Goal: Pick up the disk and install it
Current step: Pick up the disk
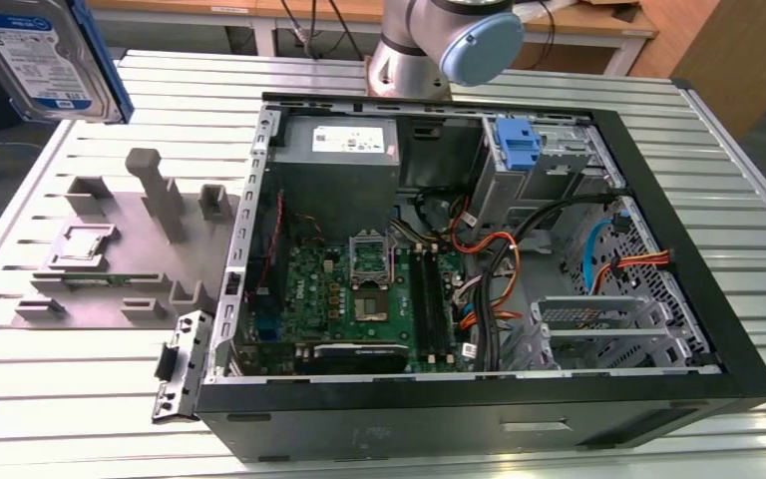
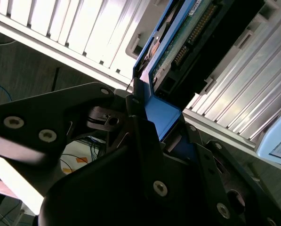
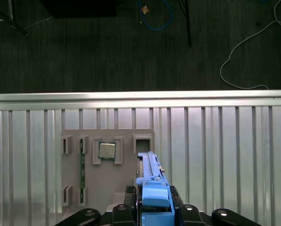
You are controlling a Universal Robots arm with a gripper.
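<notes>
Hand (image 3: pixel 152 211) around disk (image 1: pixel 37 55) above slatted table (image 3: pixel 225 155)

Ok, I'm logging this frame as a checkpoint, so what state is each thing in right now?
disk: up off the table, held on edge by its blue carrier.
gripper: shut on the disk.
computer case: lying on its side, open, side panel off.
blue bracket: seated in the case's drive bay.
processor chip: resting in a pocket of the grey holder.
</notes>
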